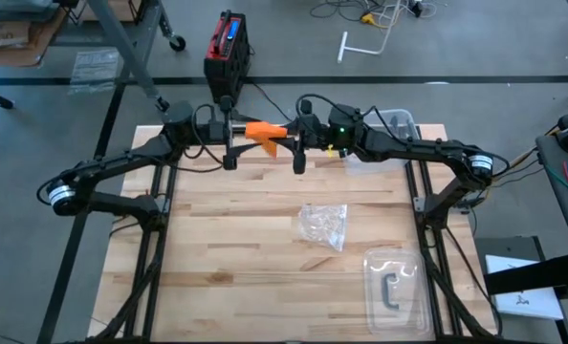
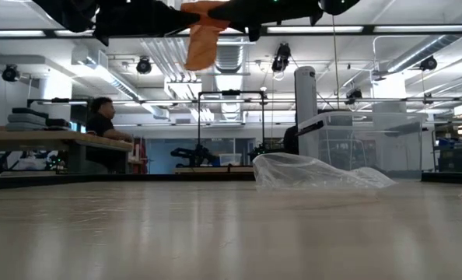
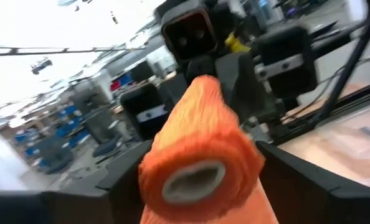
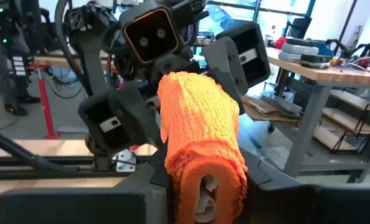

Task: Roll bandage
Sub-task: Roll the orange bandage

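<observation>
my right gripper [image 4: 203, 186] is clamping one end of the orange bandage roll [image 1: 265, 132], high above the table's far edge; my left gripper [image 3: 197, 186] is standing apart around the other. if either slackens, the loose tail is unwinding.

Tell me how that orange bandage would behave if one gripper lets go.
The bandage looks like soft woven fabric, so it would probably sag. A loose tail hangs down in the low view, so it may unwind. It seems light.
</observation>
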You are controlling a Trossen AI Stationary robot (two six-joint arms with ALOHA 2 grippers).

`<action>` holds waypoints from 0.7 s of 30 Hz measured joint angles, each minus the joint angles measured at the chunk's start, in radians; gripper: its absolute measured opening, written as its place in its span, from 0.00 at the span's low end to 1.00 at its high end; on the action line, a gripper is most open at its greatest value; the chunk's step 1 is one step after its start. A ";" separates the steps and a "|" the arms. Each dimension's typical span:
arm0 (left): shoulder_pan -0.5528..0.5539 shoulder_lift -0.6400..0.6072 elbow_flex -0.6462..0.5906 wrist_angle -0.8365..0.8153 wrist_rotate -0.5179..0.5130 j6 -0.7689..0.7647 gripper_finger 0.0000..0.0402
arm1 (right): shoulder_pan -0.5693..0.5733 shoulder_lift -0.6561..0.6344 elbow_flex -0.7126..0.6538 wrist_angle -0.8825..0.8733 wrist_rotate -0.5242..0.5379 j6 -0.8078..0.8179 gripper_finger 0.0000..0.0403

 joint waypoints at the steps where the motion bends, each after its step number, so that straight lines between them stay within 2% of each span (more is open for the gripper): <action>1: 0.000 0.001 0.000 0.004 -0.003 0.000 0.60 | -0.001 0.000 0.000 0.000 0.000 0.001 0.20; 8: 0.000 0.001 0.000 0.048 -0.002 -0.075 0.43 | -0.001 0.000 0.000 0.012 -0.002 0.004 0.20; 13: 0.000 -0.001 0.000 0.054 -0.003 -0.195 0.32 | -0.001 0.000 0.000 0.014 0.018 -0.015 0.20; 17: 0.004 0.008 0.034 0.008 -0.003 -0.345 0.29 | -0.001 0.008 0.000 0.027 0.035 -0.025 0.22; 21: 0.006 0.009 0.084 -0.132 0.015 -0.356 0.32 | -0.001 0.021 0.000 0.038 0.058 -0.049 0.24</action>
